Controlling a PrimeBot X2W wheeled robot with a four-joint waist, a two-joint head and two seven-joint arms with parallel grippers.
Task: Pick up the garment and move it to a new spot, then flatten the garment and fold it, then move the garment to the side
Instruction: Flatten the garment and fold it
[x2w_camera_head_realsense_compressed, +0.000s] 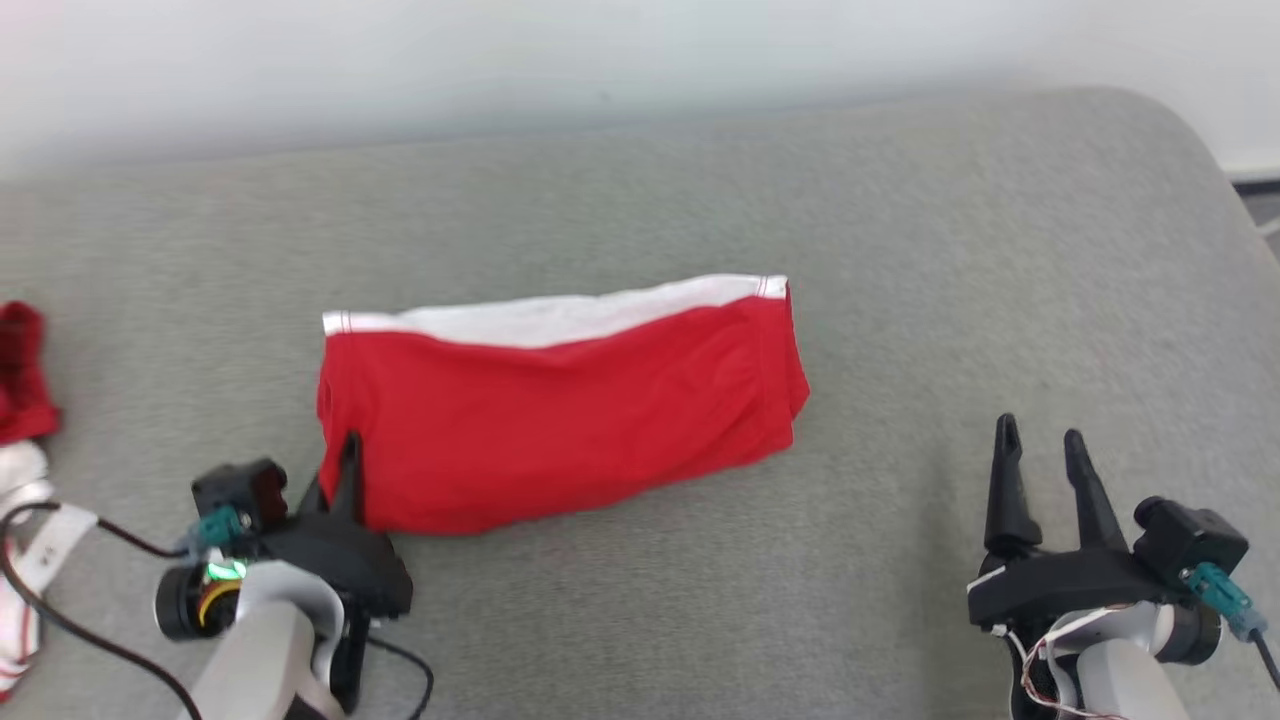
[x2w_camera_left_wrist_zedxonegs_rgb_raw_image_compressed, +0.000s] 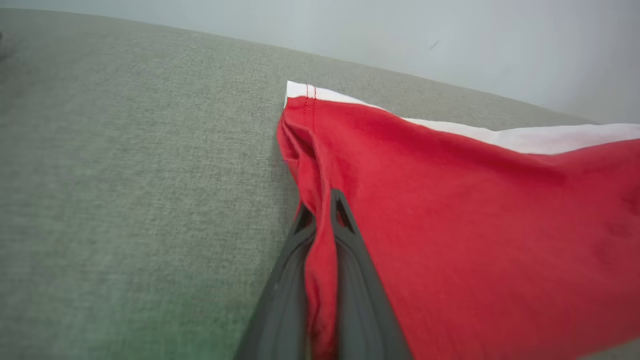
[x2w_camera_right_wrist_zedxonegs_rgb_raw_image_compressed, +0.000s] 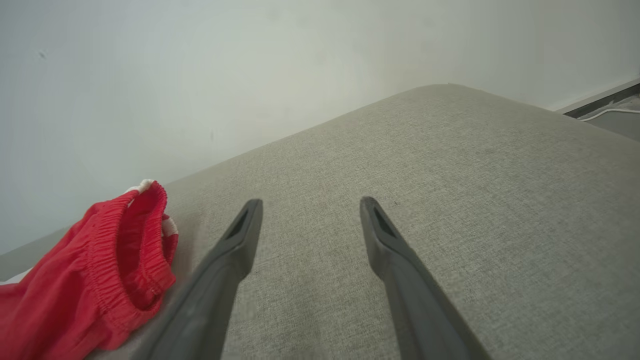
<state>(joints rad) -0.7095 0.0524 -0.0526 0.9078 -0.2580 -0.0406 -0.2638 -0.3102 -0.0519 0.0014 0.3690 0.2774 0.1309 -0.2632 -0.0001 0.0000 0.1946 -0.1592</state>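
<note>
Red cloth is pinched between the two dark fingers of the left claw (x2w_camera_left_wrist_zedxonegs_rgb_raw_image_compressed: 322, 210), which is clamped shut on the near left corner of the red shorts (x2w_camera_head_realsense_compressed: 560, 420). A ridge of fabric is bunched between the jaws. Well off to the right of the shorts, the right claw (x2w_camera_head_realsense_compressed: 1040, 430) hovers low over the grey upholstered cushion (x2w_camera_head_realsense_compressed: 700, 600), its fingers spread apart and holding nothing.

The shorts lie flat in the middle of the cushion as a tidy oblong, with their white side stripe along the far edge. Left of them, at the cushion's edge, sits a small heap of other red and white cloth (x2w_camera_head_realsense_compressed: 22, 390). Beyond the shorts is a plain pale wall (x2w_camera_head_realsense_compressed: 500, 60).

To my eye the shorts are already flattened and probably folded, so what is left looks like one more fold or the move aside. Either way, the next move calls for letting go of that corner. The free claw may need to take the right end.
</note>
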